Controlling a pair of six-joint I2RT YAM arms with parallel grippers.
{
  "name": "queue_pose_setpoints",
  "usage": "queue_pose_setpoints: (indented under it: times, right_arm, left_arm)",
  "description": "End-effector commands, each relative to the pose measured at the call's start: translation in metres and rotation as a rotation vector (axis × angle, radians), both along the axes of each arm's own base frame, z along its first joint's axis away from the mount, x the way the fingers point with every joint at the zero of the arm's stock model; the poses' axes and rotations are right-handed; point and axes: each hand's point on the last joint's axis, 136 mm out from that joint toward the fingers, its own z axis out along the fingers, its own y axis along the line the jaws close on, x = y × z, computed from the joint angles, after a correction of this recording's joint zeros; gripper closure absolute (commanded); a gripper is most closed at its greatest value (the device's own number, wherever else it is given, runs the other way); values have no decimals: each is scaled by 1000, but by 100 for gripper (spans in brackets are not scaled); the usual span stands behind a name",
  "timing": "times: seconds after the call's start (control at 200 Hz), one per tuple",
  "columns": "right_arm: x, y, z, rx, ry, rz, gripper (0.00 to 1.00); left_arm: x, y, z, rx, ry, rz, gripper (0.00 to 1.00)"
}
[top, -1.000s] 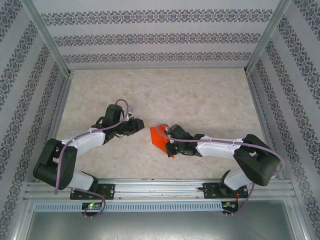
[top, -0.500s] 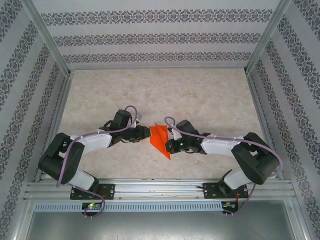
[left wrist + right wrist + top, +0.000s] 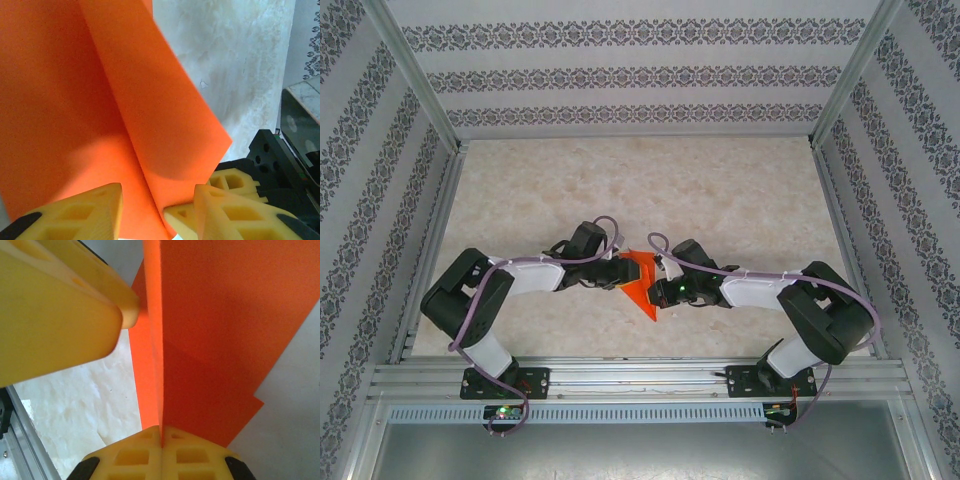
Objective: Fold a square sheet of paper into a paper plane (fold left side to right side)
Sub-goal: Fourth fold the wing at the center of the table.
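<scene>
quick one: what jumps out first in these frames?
The bright orange-red paper, creased, sits dead centre of the top view. The right hand is clamped shut on its folded edge. The left hand straddles the crease, jaws apart.

The sheet of paper is sitting creased near the middle of the table, nearer its front edge than its back. The left gripper is reaching in from the left and the right gripper from the right, and the paper is lying between them, touching both.

In the left wrist view the paper is running up between the spread fingers of the left gripper, with the right gripper's fingers just beyond its right edge.

In the right wrist view the right gripper is pinching the near edge of the paper, and a finger of the left gripper is touching it from the left.
</scene>
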Motion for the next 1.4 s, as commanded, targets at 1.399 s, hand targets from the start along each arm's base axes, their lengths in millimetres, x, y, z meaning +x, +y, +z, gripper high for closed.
queue_pose_setpoints:
  times: [1.399]
  right_arm:
    - [7,-9,24,96,-10,-46,61]
  left_arm:
    - [5,4,-50,188,102,50,65]
